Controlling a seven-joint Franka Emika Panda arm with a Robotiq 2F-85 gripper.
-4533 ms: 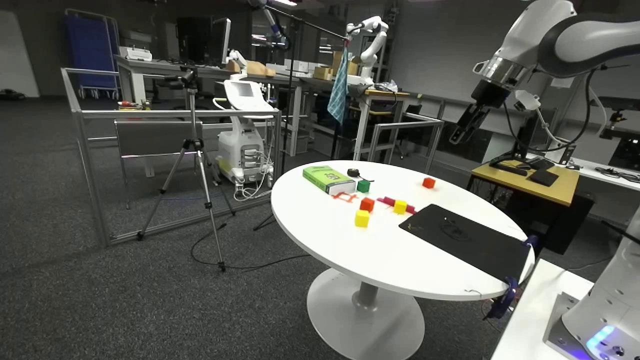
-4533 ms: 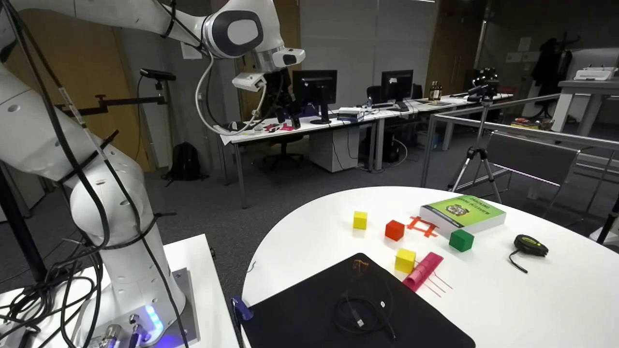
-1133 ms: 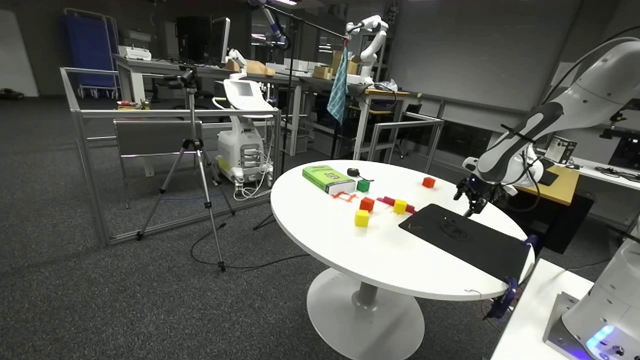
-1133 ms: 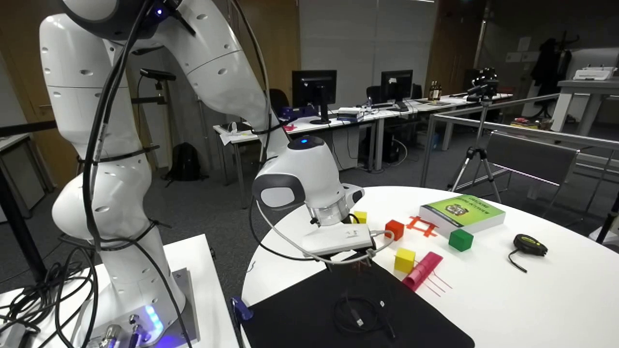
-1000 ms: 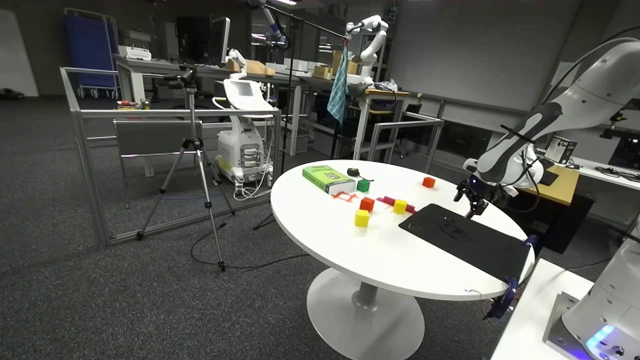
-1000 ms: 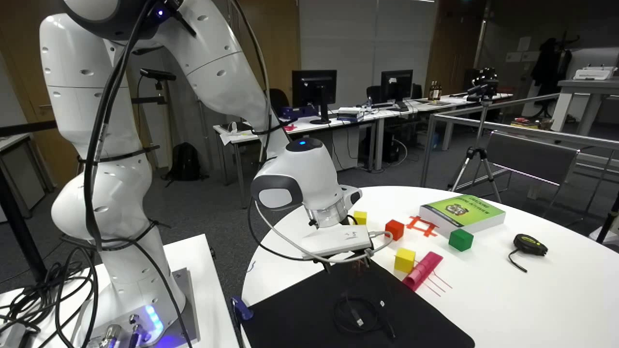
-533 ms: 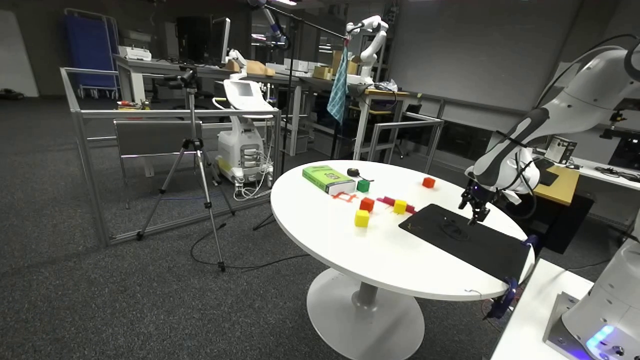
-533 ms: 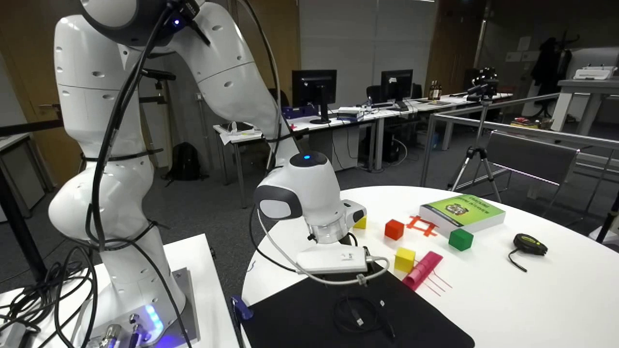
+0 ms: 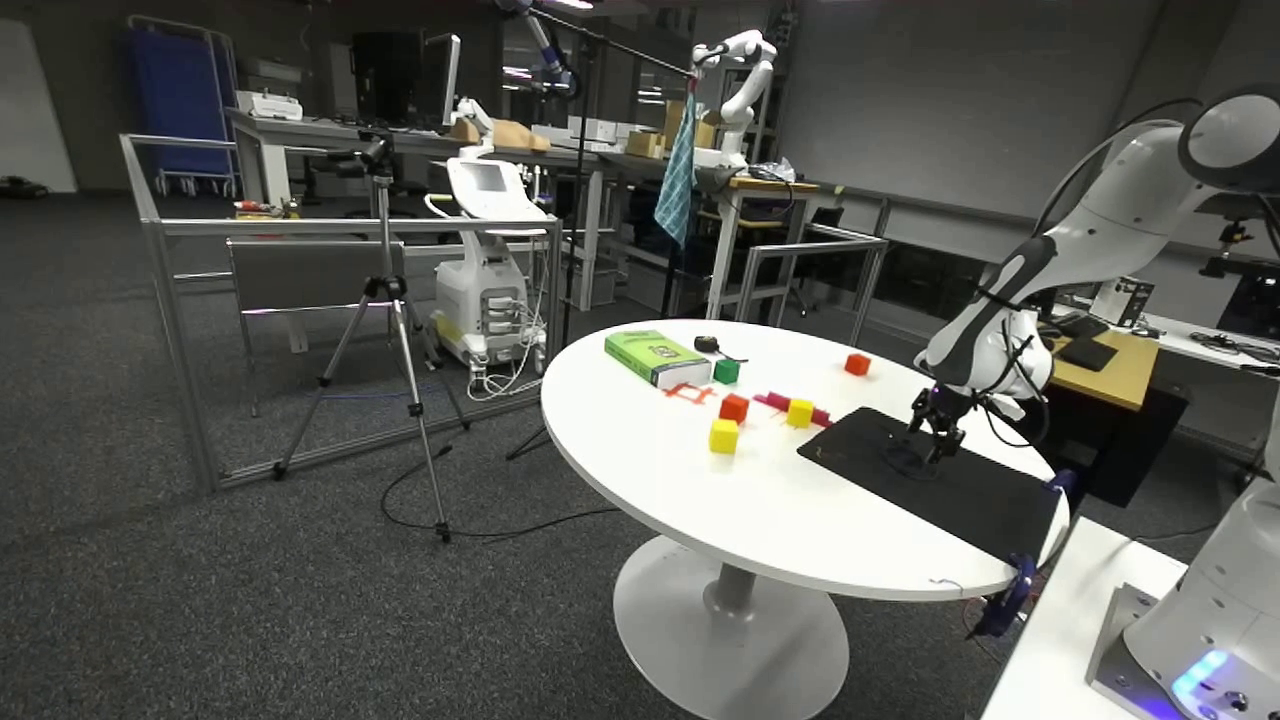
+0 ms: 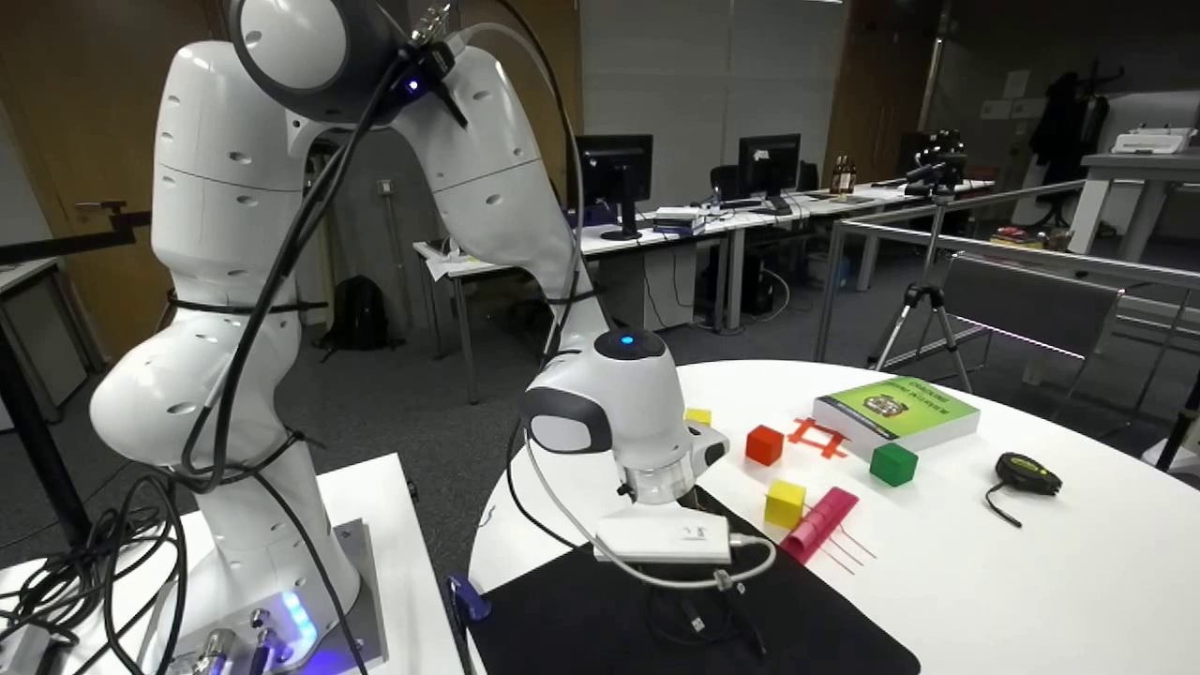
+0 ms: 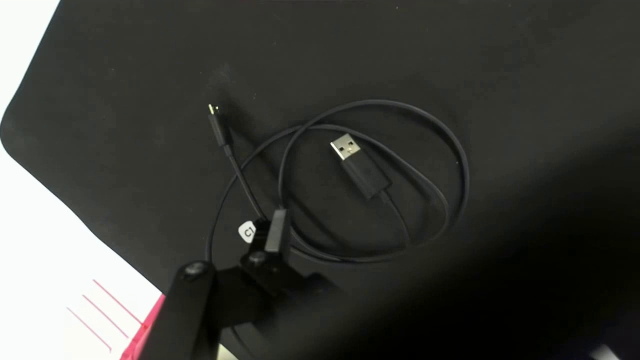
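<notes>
Cable (image 11: 302, 129) lies loosely coiled on the black mat (image 11: 125, 100), its USB plug (image 11: 366, 172) within the loops and its slimmer connector (image 11: 220, 130) pointing outward past them. The step in hand seems to be lining up over this coil. Done well, it calls for centring on one lone strand or on the plug's thicker body, away from where strands cross, and lowering straight and slowly, since so thin a cable gives little height to catch above the mat. Dark on dark, the strands are easy to misjudge, so the wrist view is the better guide.

As for the jaws, they stand wide apart and nothing shows gripped between them. The wrist view shows one grey pad (image 11: 278, 231) clearly, its end at a strand near the white tag (image 11: 247, 231); whether it touches cannot be told. The opposite side is lost in dark blur.
</notes>
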